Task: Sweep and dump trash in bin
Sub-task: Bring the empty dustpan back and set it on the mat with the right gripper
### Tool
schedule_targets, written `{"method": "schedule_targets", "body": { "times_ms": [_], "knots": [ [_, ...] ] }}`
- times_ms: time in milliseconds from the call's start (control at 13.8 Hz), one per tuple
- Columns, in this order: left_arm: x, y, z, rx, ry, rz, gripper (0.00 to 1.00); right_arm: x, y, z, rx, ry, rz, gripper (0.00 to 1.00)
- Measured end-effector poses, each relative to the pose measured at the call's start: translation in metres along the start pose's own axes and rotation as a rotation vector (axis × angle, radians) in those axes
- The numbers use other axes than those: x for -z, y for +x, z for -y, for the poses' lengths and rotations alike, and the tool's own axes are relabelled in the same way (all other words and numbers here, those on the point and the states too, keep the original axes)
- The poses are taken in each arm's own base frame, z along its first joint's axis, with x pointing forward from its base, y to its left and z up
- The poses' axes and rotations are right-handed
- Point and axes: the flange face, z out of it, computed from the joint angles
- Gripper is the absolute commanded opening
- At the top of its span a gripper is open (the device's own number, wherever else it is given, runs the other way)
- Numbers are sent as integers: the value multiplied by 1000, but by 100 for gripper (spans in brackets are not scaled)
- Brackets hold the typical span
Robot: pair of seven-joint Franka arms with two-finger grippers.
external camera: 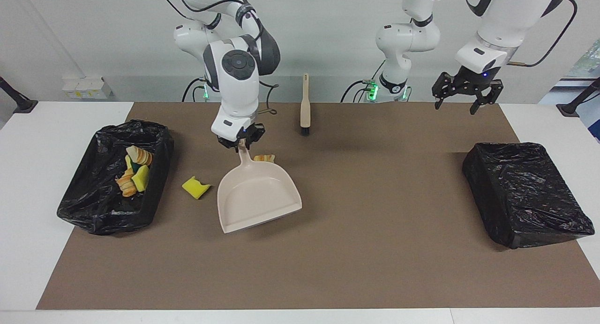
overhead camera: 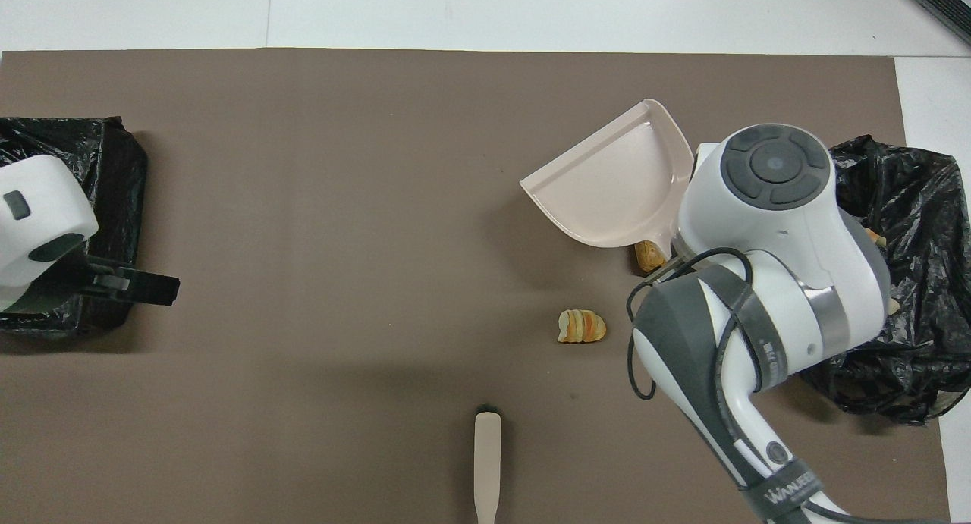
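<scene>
My right gripper is shut on the handle of the beige dustpan, holding the empty pan low over the mat; the pan also shows in the overhead view. A yellow sponge chunk lies on the mat between the pan and the black-lined bin. Several scraps lie in that bin. A golden bread piece lies by the pan's handle and shows in the overhead view. Another brown scrap peeks from under the pan. My left gripper is open and empty in the air.
The beige brush lies on the mat nearer to the robots than the pan, bristles toward the table's middle; it also shows in the overhead view. A second black-lined bin stands at the left arm's end of the table.
</scene>
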Motion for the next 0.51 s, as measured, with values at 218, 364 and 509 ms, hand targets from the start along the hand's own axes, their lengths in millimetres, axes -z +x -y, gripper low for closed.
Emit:
{"method": "schedule_targets", "body": {
  "times_ms": [218,364,509],
  "knots": [
    [11,21,10,9,-4,4,100,-12,7,60,-92,56,15,0],
    [12,27,12,9,-6,3,100,-27,13,98,-173,52,34,0],
    [14,27,12,9,-7,8,100,-46,24,135,-237,51,41,0]
  ]
}}
